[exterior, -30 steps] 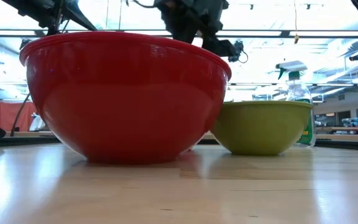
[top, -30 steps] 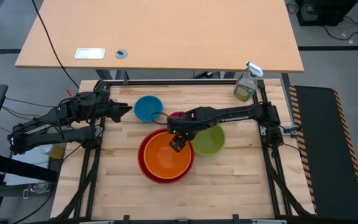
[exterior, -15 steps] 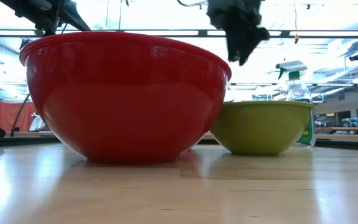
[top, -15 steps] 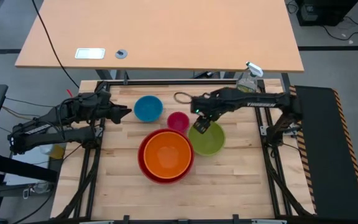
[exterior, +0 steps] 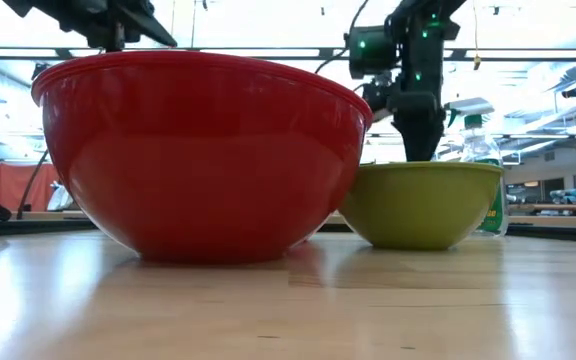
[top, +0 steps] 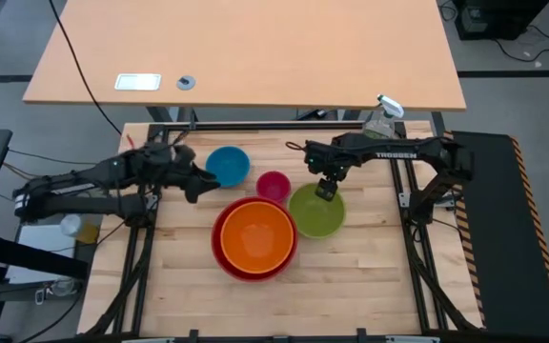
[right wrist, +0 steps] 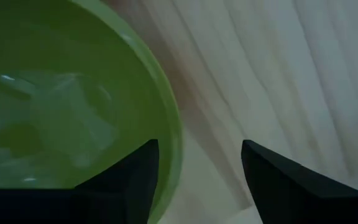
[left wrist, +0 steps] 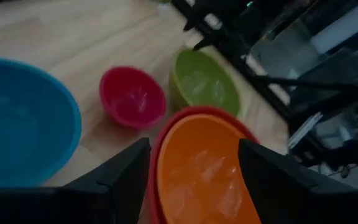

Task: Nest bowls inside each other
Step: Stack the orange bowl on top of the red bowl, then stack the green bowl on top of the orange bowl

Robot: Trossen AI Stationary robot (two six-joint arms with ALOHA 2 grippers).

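Observation:
The orange bowl (top: 254, 234) sits nested in the red bowl (top: 220, 250) at the table's middle. Right of them the lime green bowl (top: 317, 214) rests on its base. The magenta bowl (top: 274, 186) and the blue bowl (top: 227, 165) stand behind, on the wood. My right gripper (top: 327, 190) points down, open, over the green bowl's far rim (right wrist: 173, 140): one finger hangs over the inside, the other over the outside, and no touch shows. My left gripper (top: 196, 184) hovers open beside the blue bowl, facing the red and orange pair (left wrist: 197, 168).
A clear spray bottle (top: 377, 129) stands at the table's far right corner, behind the green bowl (exterior: 423, 205). The red bowl (exterior: 203, 160) fills the low view's left. Bare wood lies along the near edge (top: 274, 305).
My right gripper has swung from above the orange bowl toward the table's right and far side and come down over the green bowl's far rim, rolling as it went. My left gripper has shifted a little toward the near edge, beside the blue bowl. No bowl has moved.

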